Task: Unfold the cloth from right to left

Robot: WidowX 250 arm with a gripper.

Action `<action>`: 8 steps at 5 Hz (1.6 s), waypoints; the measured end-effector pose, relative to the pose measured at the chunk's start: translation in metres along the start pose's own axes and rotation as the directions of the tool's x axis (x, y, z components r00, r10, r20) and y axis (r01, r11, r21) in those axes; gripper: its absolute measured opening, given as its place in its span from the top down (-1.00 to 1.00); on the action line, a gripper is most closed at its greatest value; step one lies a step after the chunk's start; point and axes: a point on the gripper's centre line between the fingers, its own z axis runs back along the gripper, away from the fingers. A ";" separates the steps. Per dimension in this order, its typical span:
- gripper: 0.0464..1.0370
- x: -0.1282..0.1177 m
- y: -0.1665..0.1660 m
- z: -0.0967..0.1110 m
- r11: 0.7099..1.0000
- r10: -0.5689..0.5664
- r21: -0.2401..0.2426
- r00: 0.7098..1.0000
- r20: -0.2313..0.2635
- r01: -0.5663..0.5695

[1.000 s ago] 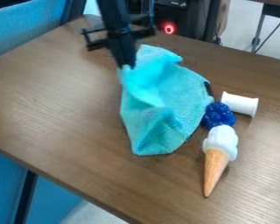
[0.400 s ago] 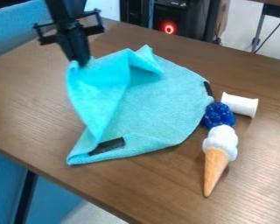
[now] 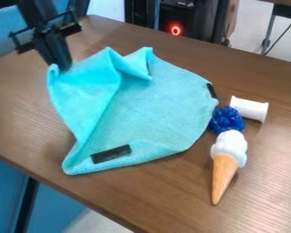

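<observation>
My gripper hangs at the upper left of the table, shut on the left corner of the turquoise cloth. That corner is lifted off the table, and the cloth slopes down from it in a raised fold along its left side. The rest of the cloth lies spread over the middle of the table, with a peak of fabric at its top edge. A black patch shows near its lower left corner and another at its right edge.
To the right of the cloth lie a blue berry-like toy, a toy ice cream cone and a white cylinder. The berry toy is right beside the cloth's edge. The wooden table's front edge runs along the lower left.
My gripper has moved left with the cloth's corner. The cloth, bunched up earlier, has opened out to the left, and its lower left black patch has come into view.
</observation>
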 end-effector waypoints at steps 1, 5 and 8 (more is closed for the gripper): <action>0.98 0.000 0.010 0.000 0.993 0.103 -0.053 0.995 -0.003 -0.103; 0.98 0.009 0.033 0.017 0.962 -0.065 0.269 0.997 0.034 0.054; 0.67 0.004 0.054 0.028 0.926 -0.082 0.368 0.997 -0.012 0.081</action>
